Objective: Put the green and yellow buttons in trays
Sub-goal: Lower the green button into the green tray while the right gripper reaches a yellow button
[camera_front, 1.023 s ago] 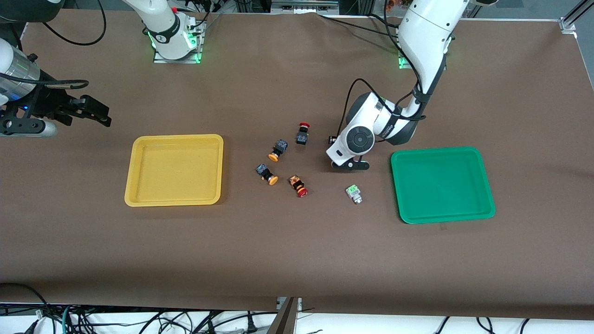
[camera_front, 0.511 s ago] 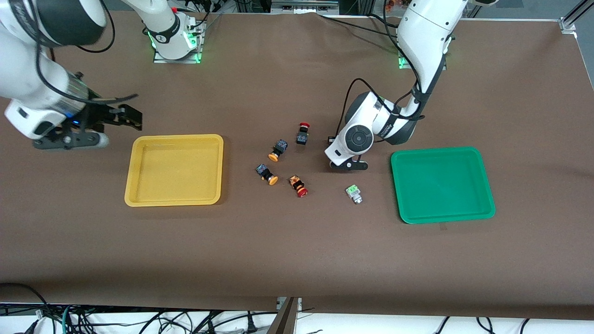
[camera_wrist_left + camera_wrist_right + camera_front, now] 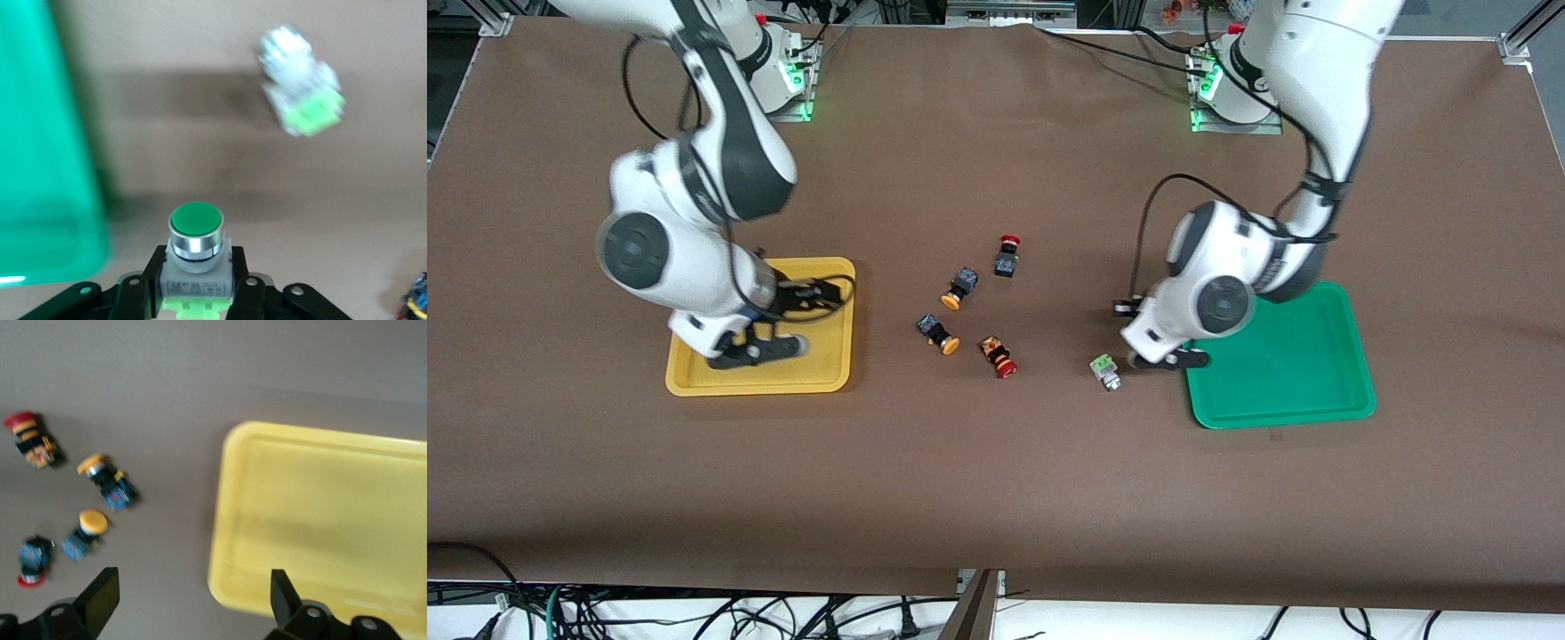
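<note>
Left wrist view: the left gripper [image 3: 195, 293] pinches a green button [image 3: 195, 250] beside the green tray [image 3: 40, 167]. The right gripper [image 3: 190, 600], fingers spread, hovers over the yellow tray [image 3: 320, 513].

front: left gripper [image 3: 1138, 331] hidden under its own wrist, held green button not visible | left wrist: loose green button [image 3: 301, 80] blurred, green tray [image 3: 40, 167] cut off at edge | right wrist: yellow tray [image 3: 320, 520] cut off, right gripper [image 3: 190, 603] bases cropped
</note>
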Robot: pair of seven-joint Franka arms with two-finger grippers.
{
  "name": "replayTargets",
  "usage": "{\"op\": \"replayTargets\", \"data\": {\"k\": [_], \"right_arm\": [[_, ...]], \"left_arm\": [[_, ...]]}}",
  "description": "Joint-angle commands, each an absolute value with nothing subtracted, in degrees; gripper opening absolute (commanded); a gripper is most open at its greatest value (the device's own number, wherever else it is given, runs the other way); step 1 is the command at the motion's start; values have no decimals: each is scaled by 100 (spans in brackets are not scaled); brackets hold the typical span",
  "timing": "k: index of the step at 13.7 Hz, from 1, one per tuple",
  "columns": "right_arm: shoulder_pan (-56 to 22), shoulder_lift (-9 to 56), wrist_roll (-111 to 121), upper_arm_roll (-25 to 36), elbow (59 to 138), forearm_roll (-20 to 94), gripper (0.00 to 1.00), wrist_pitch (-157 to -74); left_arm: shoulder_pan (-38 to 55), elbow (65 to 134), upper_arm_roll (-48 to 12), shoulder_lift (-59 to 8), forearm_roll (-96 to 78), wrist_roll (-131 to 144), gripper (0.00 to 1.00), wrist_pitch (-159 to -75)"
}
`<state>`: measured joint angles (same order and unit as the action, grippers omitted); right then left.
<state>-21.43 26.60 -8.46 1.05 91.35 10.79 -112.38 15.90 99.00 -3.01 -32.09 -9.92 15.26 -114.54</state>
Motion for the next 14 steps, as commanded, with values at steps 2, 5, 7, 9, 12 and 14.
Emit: {"op": "replayTargets", "data": {"k": [2,5,7,9,12,14], "right_arm": [[-2820,3303,-1571,149,9018,1213,100,-12179],[-3365,3786,-2221,158,8991,1187,100,-13075],[-3725,4103,-2565,184,8991,1108,100,-13603],[-3876,4297,-2619,228,9009,889,100,-13877],[-3876,4324,-2610,255,9061,554,100,-13878],[-3859,4324,-2575,272,9062,283,100,-13869]], "left_arm": [[382,9958,-316,-3137,-590,22,21,-11267],[-227,9975,-299,-3190,-571,-439,21,-11268],[-343,10098,-238,-3182,-571,-308,19,-11198],[-474,10160,-62,-3286,-344,-378,20,-11206],[-642,10187,-53,-3392,-141,-361,23,-11215],[-746,10152,-18,-3506,69,-360,24,-11302]]}}
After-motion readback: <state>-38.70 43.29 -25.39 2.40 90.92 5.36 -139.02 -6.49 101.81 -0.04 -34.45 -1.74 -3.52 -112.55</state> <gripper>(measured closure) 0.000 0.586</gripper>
